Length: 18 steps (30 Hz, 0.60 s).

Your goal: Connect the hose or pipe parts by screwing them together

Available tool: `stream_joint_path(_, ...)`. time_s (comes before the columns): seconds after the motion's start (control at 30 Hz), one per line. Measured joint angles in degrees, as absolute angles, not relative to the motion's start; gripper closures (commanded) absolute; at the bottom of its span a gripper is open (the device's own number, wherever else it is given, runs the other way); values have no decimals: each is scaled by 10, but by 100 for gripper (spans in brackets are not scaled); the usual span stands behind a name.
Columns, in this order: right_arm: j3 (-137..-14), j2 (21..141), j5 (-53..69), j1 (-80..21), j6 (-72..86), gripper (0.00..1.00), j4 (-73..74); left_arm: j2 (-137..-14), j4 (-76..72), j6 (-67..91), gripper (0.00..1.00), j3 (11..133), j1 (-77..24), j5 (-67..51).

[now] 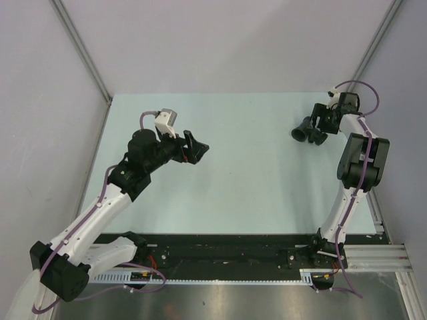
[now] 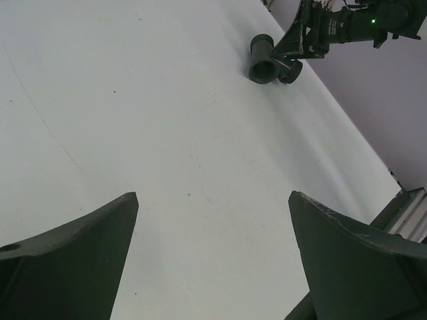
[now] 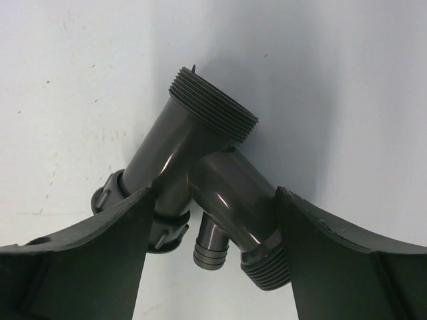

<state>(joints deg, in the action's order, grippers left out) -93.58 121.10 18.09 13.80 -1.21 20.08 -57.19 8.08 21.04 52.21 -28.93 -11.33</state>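
Here the right claw straddles the fitting, grip unclear; squeezed on its slant, it may squirt free. Left claw spread.

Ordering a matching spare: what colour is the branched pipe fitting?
Dark grey, slightly glossy. The branched pipe fitting shows best in the right wrist view.

Your Y fitting is glossy, smooth dark-grey plastic with ridged threads; the fingers look matt, the worktop matt and speckled.

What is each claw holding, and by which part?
Left claw: nothing. Right claw straddles the branched pipe fitting at its fork; grip cannot be told.
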Motion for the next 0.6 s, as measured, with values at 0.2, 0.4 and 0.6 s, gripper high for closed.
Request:
stream_joint_path(0.2, -933, 1211, 222, 136, 4, 29, 231, -574, 81, 211, 0, 522, -289, -120)
stream_joint_path(0.4, -886, 1200, 263, 128, 30, 25, 241, -576, 81, 215, 0, 522, -289, -122)
stream_joint_path(0.6, -848, 1171, 251, 92, 32, 31, 256, -583, 81, 216, 0, 522, -289, -122)
